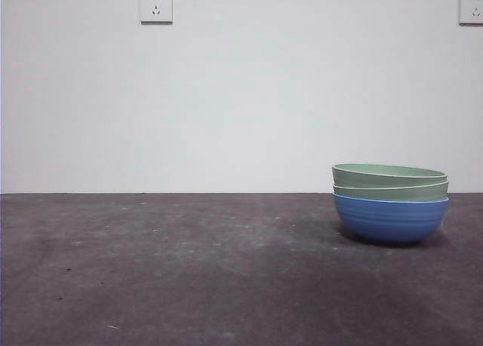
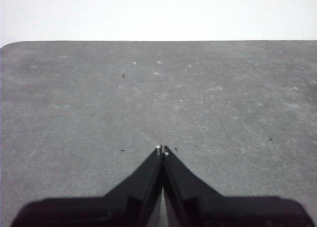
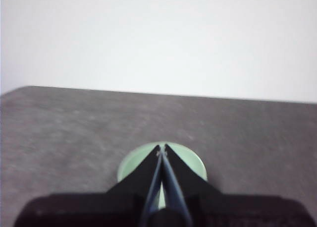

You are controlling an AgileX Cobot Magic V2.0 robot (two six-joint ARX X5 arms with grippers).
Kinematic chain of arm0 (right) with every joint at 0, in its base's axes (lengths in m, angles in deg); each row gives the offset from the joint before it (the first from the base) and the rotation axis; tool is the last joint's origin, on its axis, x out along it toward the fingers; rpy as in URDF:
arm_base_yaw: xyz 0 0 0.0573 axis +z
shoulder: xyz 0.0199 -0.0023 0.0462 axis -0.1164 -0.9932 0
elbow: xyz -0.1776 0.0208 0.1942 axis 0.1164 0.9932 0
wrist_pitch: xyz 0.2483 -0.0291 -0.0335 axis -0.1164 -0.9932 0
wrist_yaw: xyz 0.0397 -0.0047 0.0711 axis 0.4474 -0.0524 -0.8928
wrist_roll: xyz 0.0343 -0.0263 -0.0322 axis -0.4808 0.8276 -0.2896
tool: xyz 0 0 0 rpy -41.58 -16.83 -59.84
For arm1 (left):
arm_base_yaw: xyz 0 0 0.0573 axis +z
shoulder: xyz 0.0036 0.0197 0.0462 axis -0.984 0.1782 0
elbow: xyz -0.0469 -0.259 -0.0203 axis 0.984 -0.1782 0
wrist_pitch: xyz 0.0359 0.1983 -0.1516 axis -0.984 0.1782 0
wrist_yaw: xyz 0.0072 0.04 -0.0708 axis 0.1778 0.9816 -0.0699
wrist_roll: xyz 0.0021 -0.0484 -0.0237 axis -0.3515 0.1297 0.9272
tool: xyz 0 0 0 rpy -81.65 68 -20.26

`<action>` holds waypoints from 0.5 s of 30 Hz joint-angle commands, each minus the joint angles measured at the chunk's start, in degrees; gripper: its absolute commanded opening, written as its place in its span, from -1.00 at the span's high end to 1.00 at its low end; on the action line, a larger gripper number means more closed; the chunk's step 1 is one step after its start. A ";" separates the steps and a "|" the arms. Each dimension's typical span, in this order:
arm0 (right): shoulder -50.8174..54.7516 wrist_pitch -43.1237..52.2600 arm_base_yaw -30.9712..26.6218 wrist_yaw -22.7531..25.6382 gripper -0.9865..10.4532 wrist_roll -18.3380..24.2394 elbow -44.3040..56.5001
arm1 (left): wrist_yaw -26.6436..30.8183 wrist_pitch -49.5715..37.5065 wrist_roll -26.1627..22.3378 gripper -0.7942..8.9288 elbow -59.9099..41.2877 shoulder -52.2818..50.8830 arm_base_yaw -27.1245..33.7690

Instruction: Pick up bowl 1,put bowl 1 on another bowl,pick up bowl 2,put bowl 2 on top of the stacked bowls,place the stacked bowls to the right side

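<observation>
Bowls first, from the front view: the stacked bowls sit on the dark grey table well over to the right side of the picture. The blue ribbed bowl is at the bottom, resting on the tabletop, and two pale green bowls are nested in it, the lower green bowl showing only as a band under the upper green bowl. The green rims tilt slightly, higher on the left than on the right. Behind them is a plain white wall with one socket high up left of centre and a second socket at the right edge. No arm shows in this view.

Left wrist view: the left gripper has its two black jaws brought together, their tips touching or nearly so, with nothing between them. Only the bare, speckled tabletop lies beyond it, up to the rounded far edge and the white wall.

Right wrist view, which is somewhat blurred: the right gripper also has its jaws pressed together at the tips and grips nothing. It is held back on the near side of the stack, and the round pale green inside of the top bowl shows behind and on both sides of the jaws.
</observation>
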 commanded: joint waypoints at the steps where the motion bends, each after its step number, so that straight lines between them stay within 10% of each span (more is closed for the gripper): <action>1: 3.10 0.50 -0.09 3.10 0.82 -0.92 4.96 | 0.09 -0.11 0.35 0.84 -0.83 -0.17 0.17; 15: 14.14 0.85 -0.09 5.99 0.82 -6.03 20.52 | 0.07 -0.11 0.35 0.84 -0.83 -0.17 0.15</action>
